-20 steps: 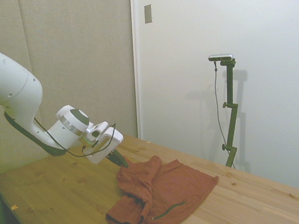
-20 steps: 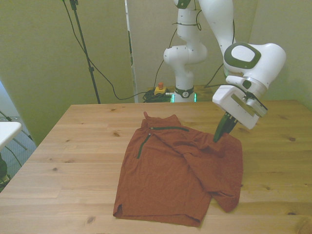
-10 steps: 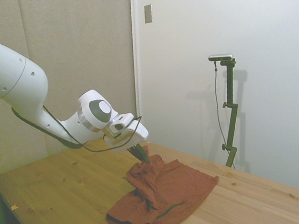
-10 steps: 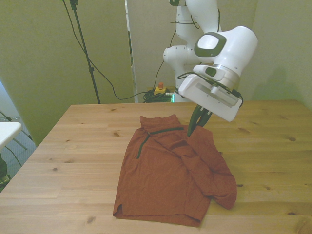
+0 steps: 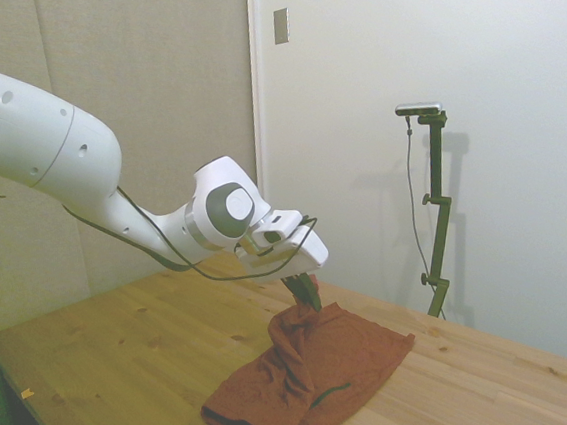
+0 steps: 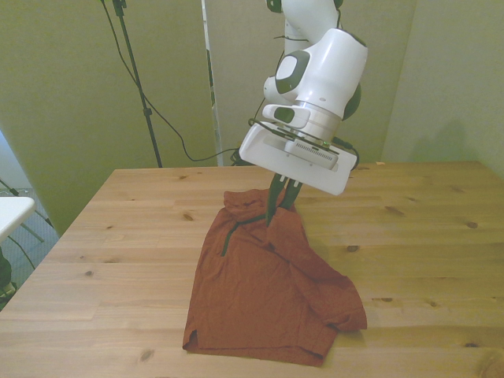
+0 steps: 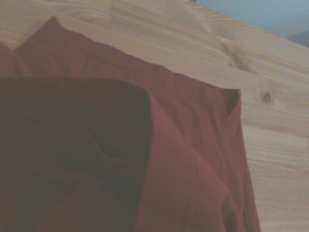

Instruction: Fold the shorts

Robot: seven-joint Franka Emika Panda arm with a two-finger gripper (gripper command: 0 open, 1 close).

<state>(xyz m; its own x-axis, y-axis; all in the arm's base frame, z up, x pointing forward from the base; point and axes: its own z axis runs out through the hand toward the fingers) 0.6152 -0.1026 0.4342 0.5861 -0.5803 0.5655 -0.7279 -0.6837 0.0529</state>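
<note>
Shorts [image 6: 268,291] of rust-red fabric are lying across the middle of the wooden desk [image 6: 110,236] while one corner is being lifted and carried over the rest of the garment. The jaws [image 6: 278,206] are clenched on a pinch of that cloth, holding it up above the desk so that a soft ridge is running down from the grip to the flat part.

Compared with a second ago, the arm [image 5: 113,206] is reaching further over the desk, and the white wrist housing is now hanging over the end of the shorts farthest from the front camera, having travelled toward the front view's left. The raised flap is trailing along with it: the edge on the front view's right, spread wide a second ago, is now drawn inward, and the garment is looking narrower, with a doubled layer heaped near its middle.

The cloth is looking thin and limp, creasing into loose folds; a thin dark seam line [image 6: 228,235] is running along the side at the front view's left. In the wrist view the fabric [image 7: 159,159] is showing as a dark overlapping fold above a flatter layer, with pale knotted planks [image 7: 270,96] beside it.
</note>
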